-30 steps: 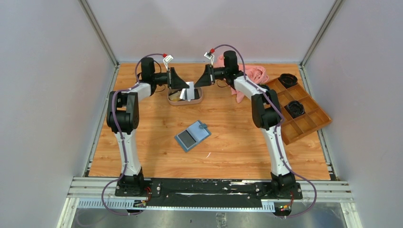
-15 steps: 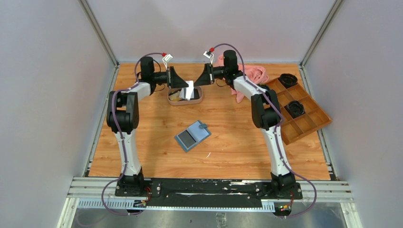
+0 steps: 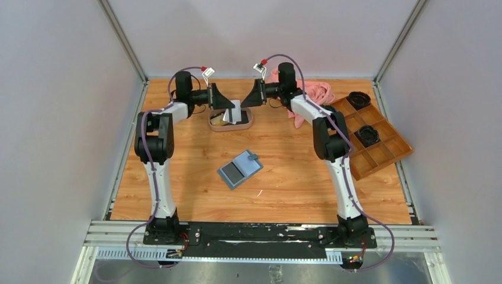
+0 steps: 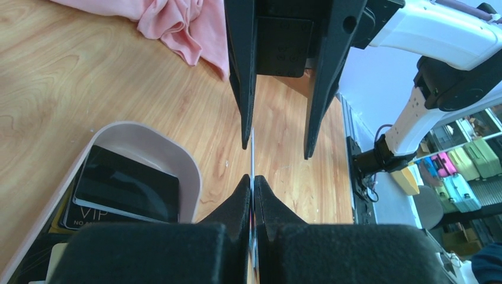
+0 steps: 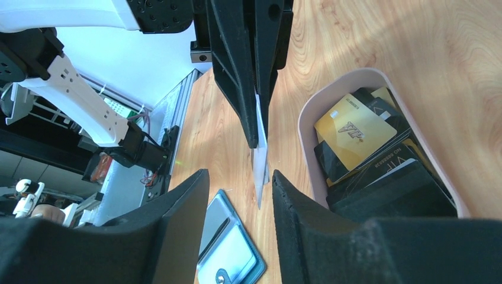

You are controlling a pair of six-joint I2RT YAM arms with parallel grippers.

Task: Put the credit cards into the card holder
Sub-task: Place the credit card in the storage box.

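While pinching at least two thin, overlapping white-grey plastic credit cards edge-down in the left gripper, fingers clenched tight on them, hovers over the oval pinkish-rimmed plastic tray at the far side of the wood-grain desk. Faces the right gripper nose to nose; fingers there released and parted, straddling the cards' free ends, apparently not touching them. Looks like a mid-air hand-over step, not insertion yet. Next probably needs: closing the right fingers squarely on the cards' flat faces, letting go on the left, then carrying to the small teal-blue fold-over card holder, lying open and flat mid-desk, well apart from the tray. Calls for fine aim, with rigid, slick cards and likely a narrow slot. Leaves more credit cards in the tray: a glossy black card, a gold-tan card, stacked loose and overlapping. Smooth hard plastic, thin sharp edges; holder softer-looking, with round snap button. Off to the right, a crumpled pink cloth and a brown compartmented wooden box, clear of both arms.
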